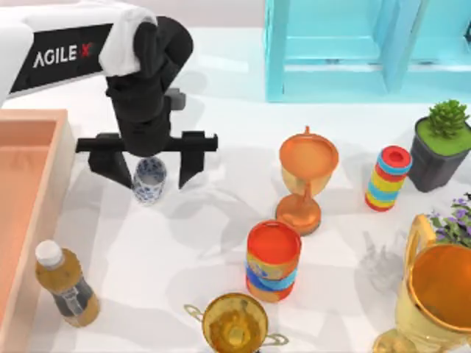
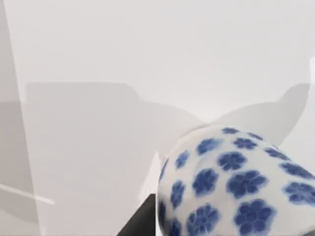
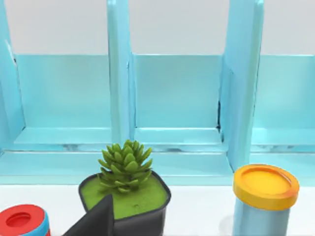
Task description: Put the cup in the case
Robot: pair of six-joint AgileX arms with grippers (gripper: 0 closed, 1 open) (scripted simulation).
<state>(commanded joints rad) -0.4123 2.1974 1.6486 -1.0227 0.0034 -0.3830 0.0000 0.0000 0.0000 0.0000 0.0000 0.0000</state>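
White tabletop (image 1: 221,243), evenly lit, crowded toward the right and lower frame.

Left gripper (image 1: 147,163), upper left of centre in the top view: jaws spread wide, one finger on each side of the cup (image 1: 149,180), with visible gaps on both sides; no contact made. Pointed downward from above, evidently so that the fingers can close across the cup's round wall. Cup upright on the table, open mouth up, white porcelain with blue flower pattern; seen close in the left wrist view (image 2: 236,182), low in the frame, with a dark finger edge beside it. Judged step: pre-grasp alignment, closure not yet done.

Salmon-pink case (image 1: 29,213) along the left edge of the top view, open at the top, near the cup; judged the drop target. Short transfer leftward expected, with lift needed to pass the case wall. Bottle of amber drink (image 1: 65,287) just beside the case's lower wall, a possible obstacle on a low path.

Farther out: orange goblet trophy (image 1: 305,180) at centre, red-orange-blue can (image 1: 273,261) below it, gold trophy (image 1: 235,323) at bottom centre, larger gold trophy (image 1: 434,294) at lower right, striped stacked cylinder (image 1: 388,178), potted succulent (image 1: 441,143) at right, turquoise shelf unit (image 1: 353,48) at upper right.

Right gripper (image 3: 93,221) parked facing the shelf; jaw state cannot be told.
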